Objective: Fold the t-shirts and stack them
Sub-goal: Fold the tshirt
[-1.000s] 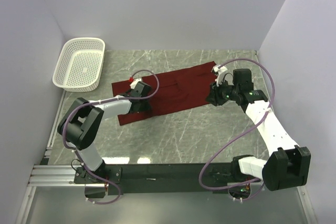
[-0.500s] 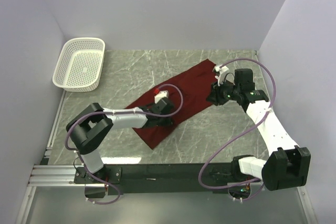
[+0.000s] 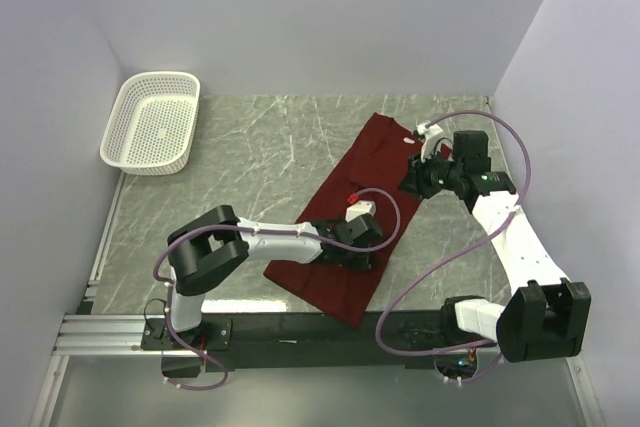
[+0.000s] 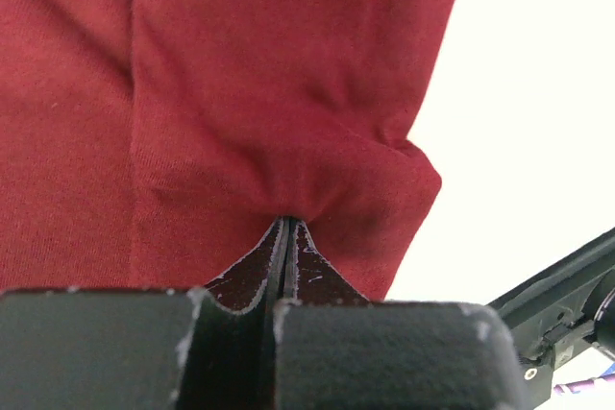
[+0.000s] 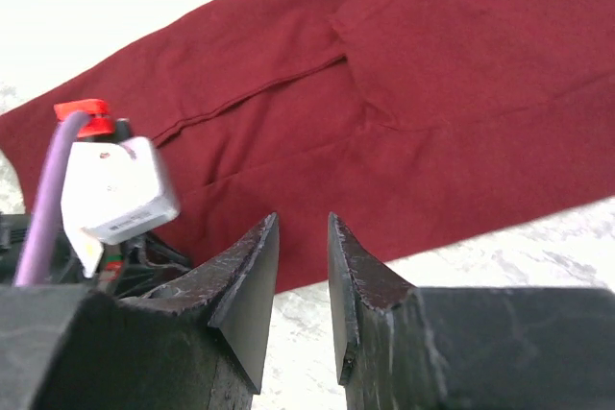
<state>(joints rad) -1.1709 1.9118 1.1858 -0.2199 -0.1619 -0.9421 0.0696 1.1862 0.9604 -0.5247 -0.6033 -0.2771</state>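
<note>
maroon t-shirt [image 4: 240, 93] inside left pincer [image 4: 286, 226]

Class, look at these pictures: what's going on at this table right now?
A dark red t-shirt lies as a long strip across the table. The left gripper has its fingers shut on a fold near the front end. The right gripper, fingers apart and empty, hovers by the far end. A white basket sits at the far left.
</note>
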